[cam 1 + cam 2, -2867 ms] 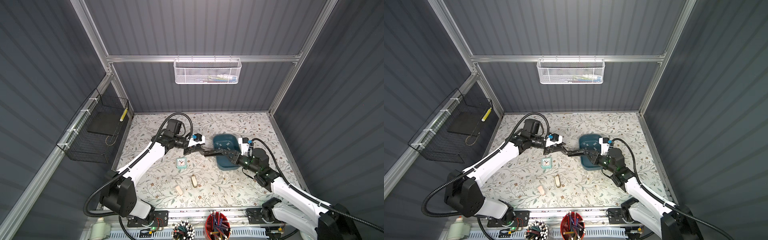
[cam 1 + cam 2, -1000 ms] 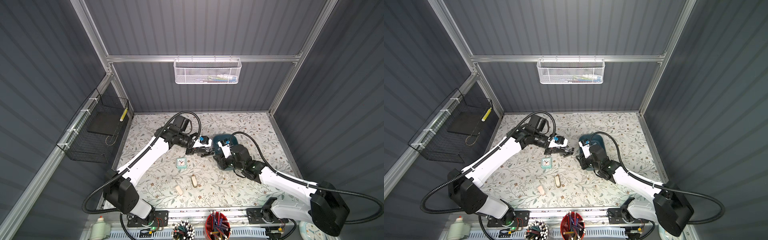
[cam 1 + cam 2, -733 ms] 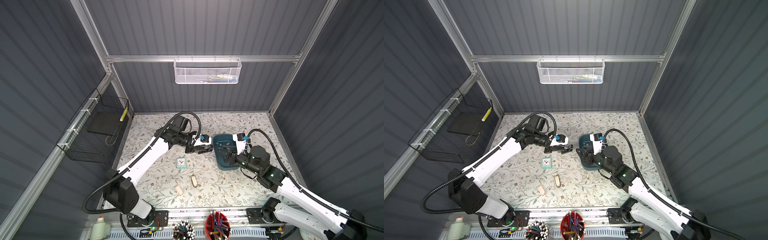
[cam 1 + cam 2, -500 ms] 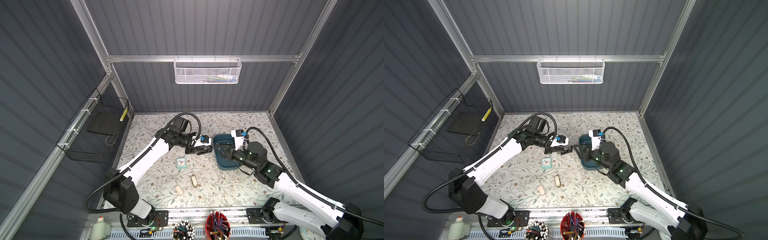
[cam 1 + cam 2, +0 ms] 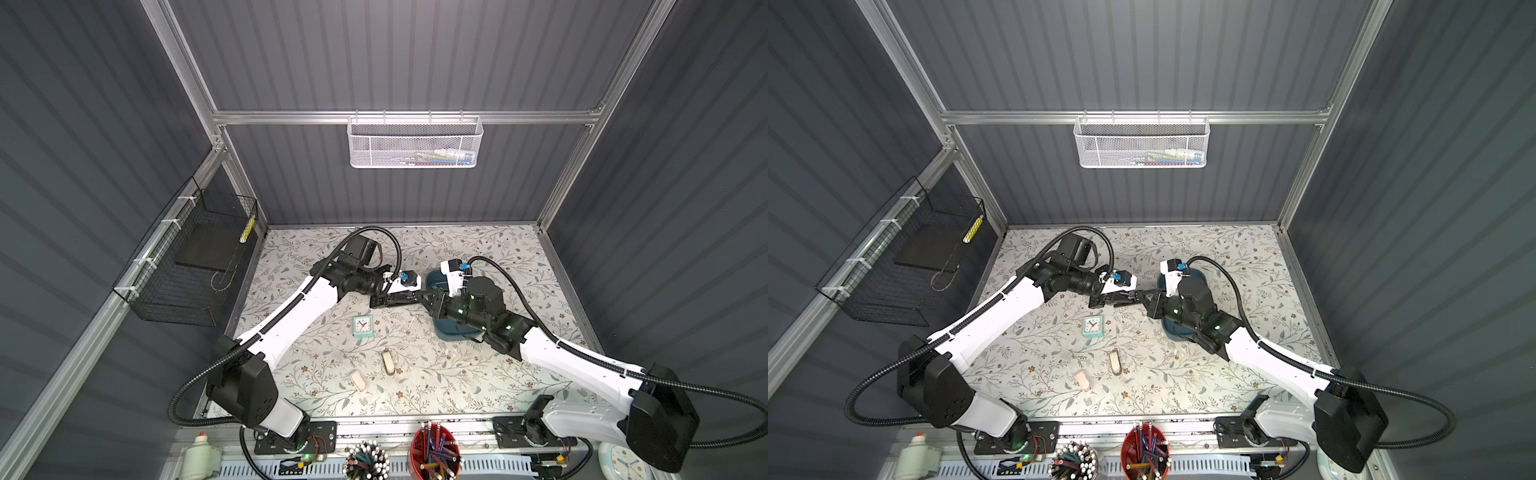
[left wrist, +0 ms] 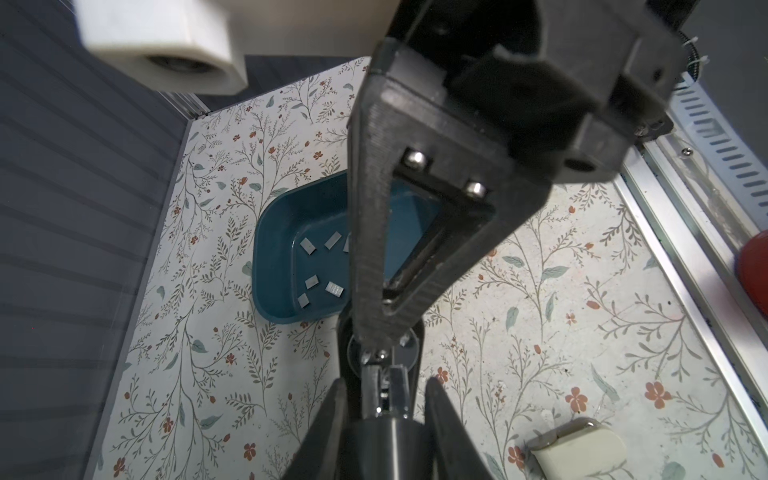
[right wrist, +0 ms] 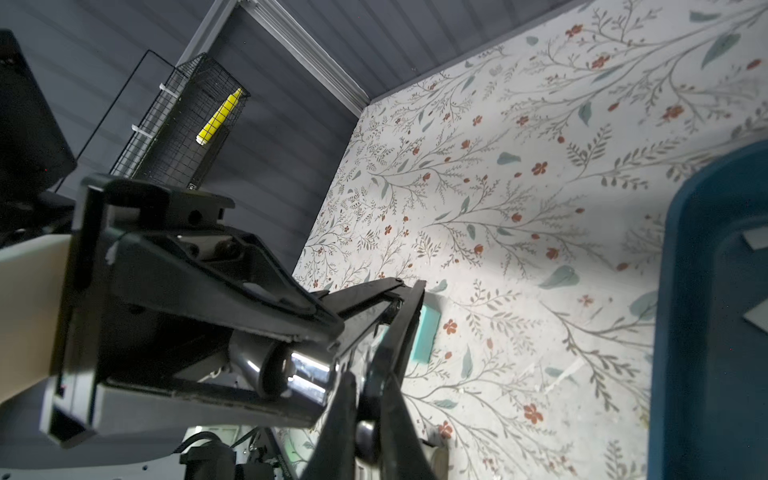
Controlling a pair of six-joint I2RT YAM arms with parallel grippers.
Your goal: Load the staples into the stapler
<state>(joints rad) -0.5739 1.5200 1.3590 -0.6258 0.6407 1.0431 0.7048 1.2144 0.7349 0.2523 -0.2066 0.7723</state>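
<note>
While your left pincer (image 6: 384, 395) clamps the stapler (image 7: 307, 376) at mid-frame, your right pincer (image 6: 372, 338) is pinched tight against its tip; the staples (image 6: 311, 282) lie in the teal tray (image 6: 259, 266), right of centre.

Your bench (image 5: 478, 374) is off-white, printed with grey-green leafy sprigs and small rust-red flowers, and the walls (image 5: 415, 62) around it are dark grey with ribbed stripes. At 3 o'clock from the mint-green clock (image 5: 363, 325) you see the dark teal tray (image 5: 446, 332) with pale grey staples (image 6: 308, 246) in it. The stapler (image 6: 380, 399) is black with bright metal, the tan small stapler (image 5: 389, 361) sits at 5 o'clock, the pinkish-beige small stapler (image 5: 358, 380) at 6 o'clock, and the pencil cup (image 5: 434, 455) is red.
</note>
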